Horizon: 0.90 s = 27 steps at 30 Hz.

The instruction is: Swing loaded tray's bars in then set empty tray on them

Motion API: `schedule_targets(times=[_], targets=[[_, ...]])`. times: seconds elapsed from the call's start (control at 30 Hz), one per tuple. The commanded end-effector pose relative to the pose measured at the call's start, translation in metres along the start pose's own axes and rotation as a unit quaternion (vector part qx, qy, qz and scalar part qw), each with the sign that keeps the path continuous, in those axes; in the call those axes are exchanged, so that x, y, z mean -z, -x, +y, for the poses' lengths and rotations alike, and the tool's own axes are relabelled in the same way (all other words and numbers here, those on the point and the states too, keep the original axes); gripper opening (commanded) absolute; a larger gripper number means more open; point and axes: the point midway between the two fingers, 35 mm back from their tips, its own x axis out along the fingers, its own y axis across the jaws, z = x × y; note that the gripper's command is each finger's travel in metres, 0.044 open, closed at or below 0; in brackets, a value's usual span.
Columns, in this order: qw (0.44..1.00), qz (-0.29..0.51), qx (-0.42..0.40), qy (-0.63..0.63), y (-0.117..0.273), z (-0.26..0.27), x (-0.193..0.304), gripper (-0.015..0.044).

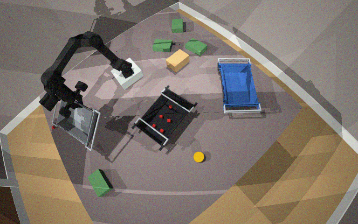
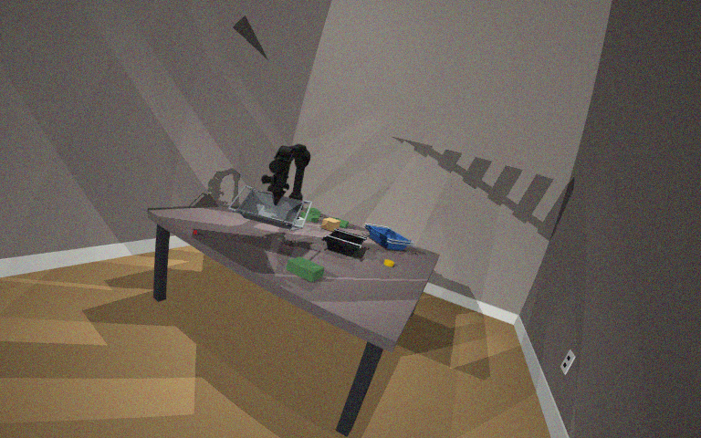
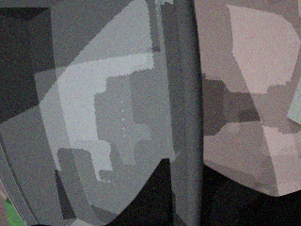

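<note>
The loaded black tray stands mid-table with several small red blocks on its floor. Its two wire bars, one near the upper right end and one near the lower left end, lie across its top. My gripper is shut on a long side wall of the empty grey tray. That tray is raised at least partly and tilted, its bars swung out over its ends. Whether its lower edge touches the table is unclear.
A blue tray stands at the right. Green blocks, an orange block, a white block under the arm's base and a yellow disc stand around. A red block lies by the left edge.
</note>
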Motion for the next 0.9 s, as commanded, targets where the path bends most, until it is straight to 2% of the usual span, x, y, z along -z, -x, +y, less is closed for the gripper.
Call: schedule_targets(times=[0.0,0.87], targets=[[1.0,-0.002,-0.009,0.001,0.0118,0.0031,-0.0006,0.0],[1.0,-0.002,-0.009,0.005,0.0118,0.0034,0.002,0.0]])
